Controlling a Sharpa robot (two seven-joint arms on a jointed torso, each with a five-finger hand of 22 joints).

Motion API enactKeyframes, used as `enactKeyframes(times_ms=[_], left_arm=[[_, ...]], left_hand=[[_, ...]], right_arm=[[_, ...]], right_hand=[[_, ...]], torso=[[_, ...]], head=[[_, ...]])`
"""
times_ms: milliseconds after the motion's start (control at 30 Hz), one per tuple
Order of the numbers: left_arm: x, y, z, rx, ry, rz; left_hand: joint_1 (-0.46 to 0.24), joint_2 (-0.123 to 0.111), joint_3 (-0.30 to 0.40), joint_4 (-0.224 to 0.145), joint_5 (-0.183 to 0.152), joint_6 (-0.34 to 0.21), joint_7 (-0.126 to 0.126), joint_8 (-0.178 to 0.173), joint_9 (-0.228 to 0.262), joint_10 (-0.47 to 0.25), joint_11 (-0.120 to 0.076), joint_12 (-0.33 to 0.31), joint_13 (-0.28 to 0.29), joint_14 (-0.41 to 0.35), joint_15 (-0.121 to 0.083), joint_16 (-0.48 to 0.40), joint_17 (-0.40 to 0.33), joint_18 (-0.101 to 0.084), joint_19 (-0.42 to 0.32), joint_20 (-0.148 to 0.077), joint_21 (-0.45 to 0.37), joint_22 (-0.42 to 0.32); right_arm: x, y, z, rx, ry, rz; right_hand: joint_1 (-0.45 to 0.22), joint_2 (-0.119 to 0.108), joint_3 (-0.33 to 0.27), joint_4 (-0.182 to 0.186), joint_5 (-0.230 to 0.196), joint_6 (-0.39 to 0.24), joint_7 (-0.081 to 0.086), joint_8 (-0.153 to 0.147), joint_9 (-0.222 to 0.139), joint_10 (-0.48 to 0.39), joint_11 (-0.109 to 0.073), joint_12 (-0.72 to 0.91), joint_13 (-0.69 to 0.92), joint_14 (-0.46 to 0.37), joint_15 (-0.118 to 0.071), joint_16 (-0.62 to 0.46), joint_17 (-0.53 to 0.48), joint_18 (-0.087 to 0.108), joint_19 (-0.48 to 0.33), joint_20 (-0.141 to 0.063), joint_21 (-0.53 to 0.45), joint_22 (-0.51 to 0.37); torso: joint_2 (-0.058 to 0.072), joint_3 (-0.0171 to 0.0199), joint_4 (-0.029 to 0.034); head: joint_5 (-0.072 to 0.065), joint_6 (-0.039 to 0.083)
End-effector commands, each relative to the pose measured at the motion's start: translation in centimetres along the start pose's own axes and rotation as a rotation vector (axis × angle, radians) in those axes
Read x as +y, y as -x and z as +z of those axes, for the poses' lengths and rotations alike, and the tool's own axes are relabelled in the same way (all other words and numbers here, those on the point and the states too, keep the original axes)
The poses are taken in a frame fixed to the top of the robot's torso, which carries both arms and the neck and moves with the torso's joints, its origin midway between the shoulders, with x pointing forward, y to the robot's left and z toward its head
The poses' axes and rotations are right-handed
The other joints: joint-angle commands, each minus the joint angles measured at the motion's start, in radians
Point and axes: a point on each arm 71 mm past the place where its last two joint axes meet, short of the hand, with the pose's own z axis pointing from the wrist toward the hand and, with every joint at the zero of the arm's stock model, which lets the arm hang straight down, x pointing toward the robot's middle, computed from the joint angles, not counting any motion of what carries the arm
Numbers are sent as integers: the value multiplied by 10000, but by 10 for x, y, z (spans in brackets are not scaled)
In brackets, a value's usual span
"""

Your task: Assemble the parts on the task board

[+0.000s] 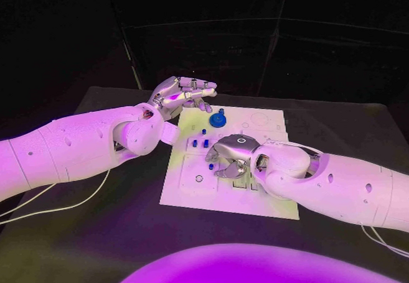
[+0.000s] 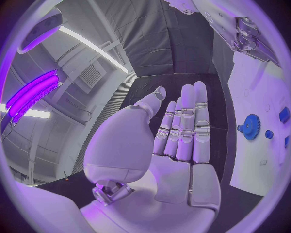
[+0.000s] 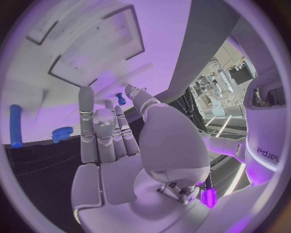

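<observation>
Round blue toothed gear (image 1: pixel 218 120) standing near far edge of white task board (image 1: pixel 261 202), just at 4 o'clock of open, empty left hand (image 1: pixel 180 92) and at 12 o'clock of empty right hand (image 1: pixel 230 158), left nearer.

The task board (image 1: pixel 226 197) is a white plate marked with thin outlined shapes, and it lies on a black table (image 1: pixel 100 238). On it sits a blue gear (image 1: pixel 218 120), with smaller blue parts (image 1: pixel 201 142) beside it (one blue peg (image 3: pixel 121 99) shows near the right fingertips). Both arms are white; the left hand (image 1: pixel 180 92) and right hand (image 1: pixel 230 158) are silver.
</observation>
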Motion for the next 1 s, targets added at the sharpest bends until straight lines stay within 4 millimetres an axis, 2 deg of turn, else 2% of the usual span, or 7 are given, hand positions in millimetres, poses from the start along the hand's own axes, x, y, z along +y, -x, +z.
enactKeyframes(times_ms=[33, 200, 400, 533, 700, 800, 1000], left_arm=[[-1, -1, 1, 148, -35, -92], [-1, 0, 0, 120, -28, -80], [-1, 1, -1, 120, -16, -81], [-1, 1, -1, 119, -43, -81], [-2, -1, -1, 158, -78, -99], [-2, -1, 0, 180, -81, -109], [-1, -3, 0, 242, -60, -135]], left_hand=[[-52, 29, -43, -9, 27, -52, 3, 39, -7, -83, -21, 19, 6, 54, 49, -51, 15, 113, 76, 12, -66, -8], [-52, 29, -43, -9, 27, -52, 3, 39, -7, -83, -21, 19, 6, 54, 49, -51, 15, 113, 76, 12, -66, -8], [-55, 30, -48, -7, 27, -54, 3, 40, -7, -85, -21, 20, 6, 54, 50, -53, 15, 113, 77, 12, -69, -12], [-64, 34, -67, 1, 27, -62, 4, 45, -7, -92, -20, 26, 8, 57, 52, -61, 19, 113, 83, 16, -83, -30], [-66, 33, -72, 2, 27, -63, 3, 47, -6, -93, -20, 28, 8, 58, 52, -63, 20, 113, 85, 16, -86, -34], [-66, 33, -72, 2, 27, -63, 3, 47, -6, -93, -20, 28, 8, 58, 52, -63, 20, 113, 85, 16, -86, -34], [-62, 38, -76, 2, 28, -65, 2, 50, -6, -95, -21, 31, 9, 59, 52, -66, 22, 114, 88, 17, -92, -41]], right_arm=[[-2, 7, -6, -921, 61, 326], [-12, 13, -26, -1279, -140, 796], [-45, 36, -47, -1218, -1260, 1640], [-65, 51, -60, -985, -1938, 2021], [-84, 63, -70, -943, -2399, 2176], [-96, 67, -72, -1000, -2649, 2309], [-105, 68, -69, -789, -2789, 2250]], right_hand=[[115, 72, -150, 3, 70, -25, -15, 6, 16, -91, -22, 145, 31, 1, -19, -51, -42, 151, 67, -40, -72, -52], [202, 159, -382, 28, 113, 68, -57, 30, 29, -111, -62, 420, 51, 116, -46, 4, 37, 157, 181, -73, -124, -111], [160, 144, -752, 121, -72, 94, -77, 20, 26, -235, -85, 654, 46, 158, -70, -1, 33, 149, 255, -93, -201, -180], [163, 156, -1185, 217, -333, -186, 13, -12, 3, -713, 11, 765, 17, -249, 28, -645, -902, 129, 48, -13, -432, -304], [355, 297, -1489, 231, -363, -169, -23, 36, 28, -659, -23, 1163, 68, -492, 20, -871, -1324, 137, -103, 7, -584, -386], [620, 525, -1521, 199, -361, 63, 87, 110, 54, -444, 43, 1476, 75, -1366, 83, -2123, -3042, 124, -430, 51, -871, -525], [779, 582, -1567, 151, -357, 110, 72, 90, 40, -500, 48, 1578, 25, -1524, 99, -2207, -3164, 133, -548, 82, -996, -592]], torso=[[-4, 4, -6], [-11, -11, -23], [-12, -10, -20], [4, -14, -1], [0, -15, -2], [2, -12, -3], [10, -14, 4]], head=[[-10, 20], [-82, 86], [-216, 207], [-306, 301], [-371, 349], [-412, 383], [-459, 399]])
